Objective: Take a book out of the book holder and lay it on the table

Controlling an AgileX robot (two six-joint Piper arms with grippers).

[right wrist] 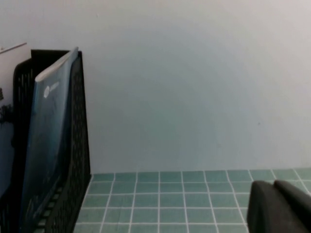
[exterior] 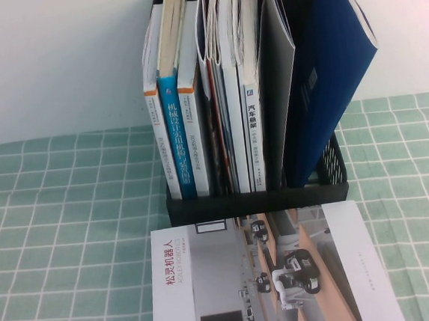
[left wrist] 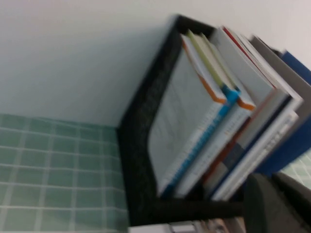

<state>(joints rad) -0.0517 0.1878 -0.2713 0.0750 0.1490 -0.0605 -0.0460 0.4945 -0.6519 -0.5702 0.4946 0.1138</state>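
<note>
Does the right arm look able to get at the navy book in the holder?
Probably yes: the book leans in the book holder's outermost right compartment, nothing beside it; the right gripper, shut, must open first.

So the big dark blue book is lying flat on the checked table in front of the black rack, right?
Not quite. The dark blue book stands leaning in the black rack's rightmost compartment, as the high view shows. What lies flat on the checked table in front of the rack is a white brochure.

book [exterior: 327, 75]: navy, leaning in rightmost slot | book holder [exterior: 256, 202]: black, upright on table [exterior: 64, 241]
</note>
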